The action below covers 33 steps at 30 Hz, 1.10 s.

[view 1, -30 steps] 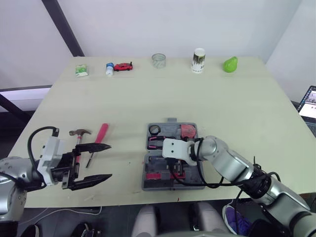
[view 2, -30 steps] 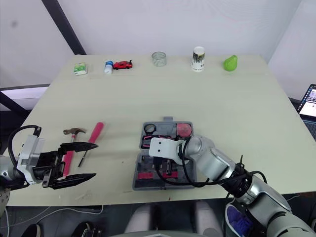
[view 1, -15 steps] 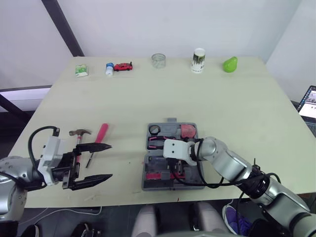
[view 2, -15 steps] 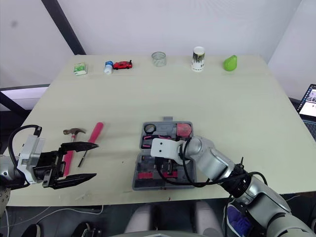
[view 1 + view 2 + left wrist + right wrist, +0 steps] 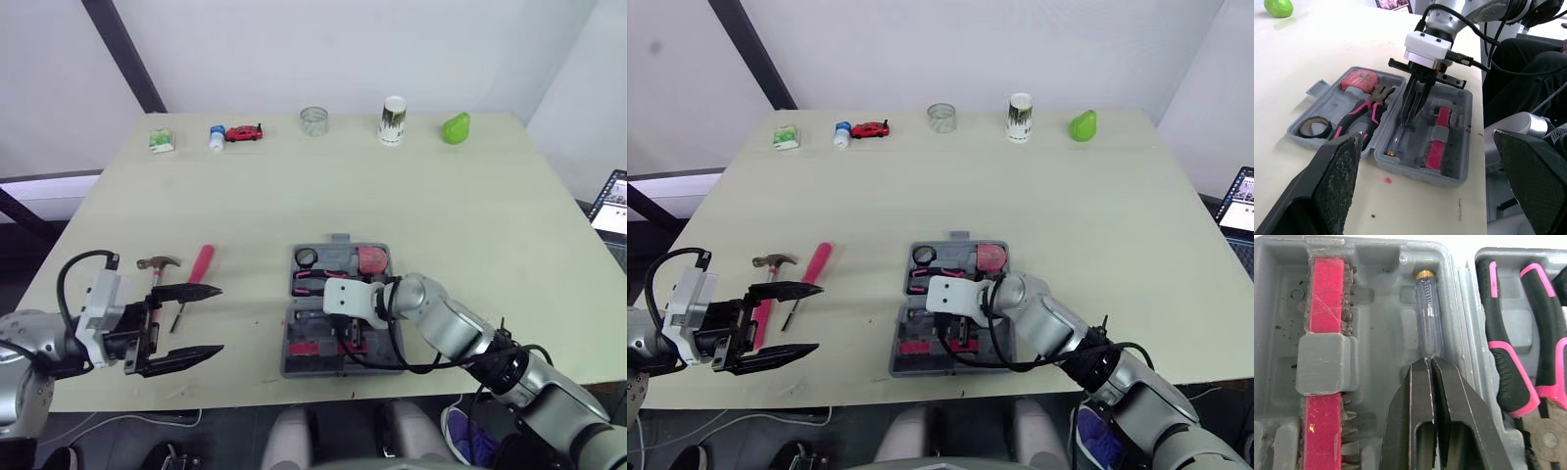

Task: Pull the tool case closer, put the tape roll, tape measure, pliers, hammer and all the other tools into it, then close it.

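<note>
The grey tool case [image 5: 289, 364] lies open near the table's front edge. Its far half holds a tape roll [image 5: 1315, 128], a pink tape measure [image 5: 1359, 80] and pink-handled pliers [image 5: 1513, 372]. Its near half holds a red bit strip [image 5: 1325, 293] and a clear-handled screwdriver [image 5: 1429, 323] lying in its slot. My right gripper [image 5: 1430, 360] reaches down into that near half, shut, with its tips at the end of the screwdriver's handle. At the front left, my left gripper [image 5: 217, 319] is open with nothing between its fingers. A hammer [image 5: 155, 279] and a pink-handled screwdriver [image 5: 199, 266] lie just beyond it.
Along the table's far edge stand a green box [image 5: 163, 140], a small bottle [image 5: 217, 136], a red toy car [image 5: 245, 131], a glass [image 5: 313, 119], a paper cup [image 5: 393, 119] and a green fruit [image 5: 456, 127]. A laptop [image 5: 612, 201] sits off the right side.
</note>
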{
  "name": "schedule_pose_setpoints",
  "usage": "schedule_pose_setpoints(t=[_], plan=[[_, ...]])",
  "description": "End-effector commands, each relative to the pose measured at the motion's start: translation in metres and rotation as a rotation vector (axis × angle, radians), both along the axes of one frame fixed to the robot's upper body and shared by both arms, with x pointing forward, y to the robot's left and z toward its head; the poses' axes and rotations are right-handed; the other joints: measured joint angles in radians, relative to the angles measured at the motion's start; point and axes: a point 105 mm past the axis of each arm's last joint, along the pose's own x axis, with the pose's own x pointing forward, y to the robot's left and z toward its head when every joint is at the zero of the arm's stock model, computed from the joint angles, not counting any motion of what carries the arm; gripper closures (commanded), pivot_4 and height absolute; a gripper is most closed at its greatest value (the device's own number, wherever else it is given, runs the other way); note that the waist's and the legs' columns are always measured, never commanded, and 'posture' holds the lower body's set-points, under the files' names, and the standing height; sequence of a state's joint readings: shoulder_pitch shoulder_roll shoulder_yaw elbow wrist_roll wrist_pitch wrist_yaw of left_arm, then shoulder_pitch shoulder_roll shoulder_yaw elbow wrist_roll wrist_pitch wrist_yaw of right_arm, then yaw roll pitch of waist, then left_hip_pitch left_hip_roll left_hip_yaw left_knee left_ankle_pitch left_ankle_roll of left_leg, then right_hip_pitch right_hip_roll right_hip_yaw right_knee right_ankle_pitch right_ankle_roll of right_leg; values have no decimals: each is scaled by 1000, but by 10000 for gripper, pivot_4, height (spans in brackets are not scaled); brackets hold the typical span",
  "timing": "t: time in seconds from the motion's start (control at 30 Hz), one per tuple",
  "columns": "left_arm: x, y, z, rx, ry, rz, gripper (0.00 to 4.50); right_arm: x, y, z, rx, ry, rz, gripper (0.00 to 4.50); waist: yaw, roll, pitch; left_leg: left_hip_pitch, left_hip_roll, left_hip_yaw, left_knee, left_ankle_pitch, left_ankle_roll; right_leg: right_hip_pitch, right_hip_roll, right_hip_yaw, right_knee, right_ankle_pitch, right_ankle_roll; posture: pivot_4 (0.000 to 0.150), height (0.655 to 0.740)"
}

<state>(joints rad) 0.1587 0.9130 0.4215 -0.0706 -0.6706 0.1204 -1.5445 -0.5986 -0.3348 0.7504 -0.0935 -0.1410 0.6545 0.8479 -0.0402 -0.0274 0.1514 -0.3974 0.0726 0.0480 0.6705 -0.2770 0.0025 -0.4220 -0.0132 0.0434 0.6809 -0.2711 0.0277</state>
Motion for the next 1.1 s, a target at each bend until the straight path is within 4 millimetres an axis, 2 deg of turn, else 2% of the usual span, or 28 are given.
schedule_pose_setpoints(t=[0.03, 0.17, 0.3, 0.43, 0.6, 0.73, 0.8, 0.93, 1.1], plan=[[0, -5, 6, 7, -34, -27, 0, 2, -7, -17, -38, 63, -48, 43864, -1, -1, 0, 0, 0, 0, 0, 0, 0, 0, 0, 0, 0, 0, 0, 1500, 7400], [0, -6, 5, 7, -34, -25, 0, 2, -13, -27, -67, 91, -62, 43864, -1, -1, -1, 2, 0, 0, 0, 0, 0, 1, 0, 0, 0, 0, 0, 1500, 7400], [0, -5, 5, 3, -36, -14, 0, 4, -9, -19, -13, 73, -59, 43864, 0, -1, -1, 3, 0, 0, 0, 0, 0, 2, 0, 0, 0, 0, 0, 1500, 7400], [0, -4, 4, -29, -38, 25, 0, 3, 9, 19, 237, 13, -29, 43864, 2, -1, -1, 2, 0, 0, 0, 0, 0, 2, 0, 0, 0, 0, 0, 1500, 7400], [8, 6, -1, -68, -30, 199, 0, 2, 1, 66, 483, -8, -92, 43864, 0, -1, -1, 0, 0, 0, 0, 0, 0, 1, 0, 0, 0, 0, 0, 1500, 7400], [12, 8, -6, -115, -37, 314, 0, -2, -21, 86, 630, -32, -136, 43864, 5, -1, -1, 0, 0, -1, 0, 0, 0, 2, 0, 0, -1, 0, 0, 1500, 7400], [11, 10, -10, -137, -33, 367, 0, -2, -37, 89, 687, -50, -198, 43864, 6, -1, -1, 0, 0, -1, 0, 0, 0, 2, -1, 0, -2, 0, 0, 1500, 7400], [4, 16, -22, -155, -24, 460, 0, -2, -78, 83, 761, -100, -354, 43864, 6, -1, -1, 0, -1, -1, 0, 0, 0, 2, -2, 0, -2, 0, 1, 1500, 7400], [-4, 35, -40, -172, -15, 640, 0, -11, -138, 62, 764, -161, -560, 43864, 6, -1, -1, 2, -1, -1, 0, 0, 0, 3, -1, 0, -2, 0, 0, 1500, 7400]])
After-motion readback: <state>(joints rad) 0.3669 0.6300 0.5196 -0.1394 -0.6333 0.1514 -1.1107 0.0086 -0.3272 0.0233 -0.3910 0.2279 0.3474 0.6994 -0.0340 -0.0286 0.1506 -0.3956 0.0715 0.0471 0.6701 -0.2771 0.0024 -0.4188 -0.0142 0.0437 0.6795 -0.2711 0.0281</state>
